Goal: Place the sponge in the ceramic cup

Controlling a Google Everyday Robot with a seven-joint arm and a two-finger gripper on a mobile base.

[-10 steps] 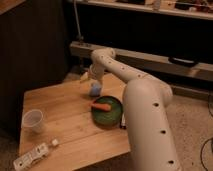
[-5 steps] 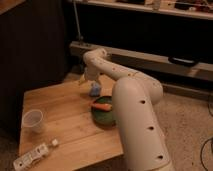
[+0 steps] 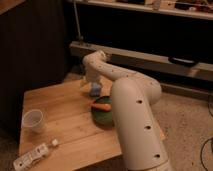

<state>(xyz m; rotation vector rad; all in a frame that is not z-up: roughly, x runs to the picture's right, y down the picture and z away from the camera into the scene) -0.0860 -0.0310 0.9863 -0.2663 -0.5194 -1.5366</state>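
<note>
The sponge (image 3: 95, 90) is a small blue-grey pad at the far side of the wooden table (image 3: 60, 135), just behind the green plate. My gripper (image 3: 90, 81) is right above the sponge, at the end of the white arm (image 3: 132, 115) that reaches in from the lower right. It does not hold the sponge. The ceramic cup (image 3: 33, 120) stands upright near the table's left edge, well away from the gripper.
A dark green plate (image 3: 101, 115) with an orange carrot-like piece (image 3: 102, 106) sits mid-table, partly hidden by the arm. A white elongated object (image 3: 32, 156) lies at the front left corner. Dark shelving stands behind the table.
The arm's thick segment has swung left and now covers more of the plate. The gripper and sponge stay at about the same spot at the table's far side.
</note>
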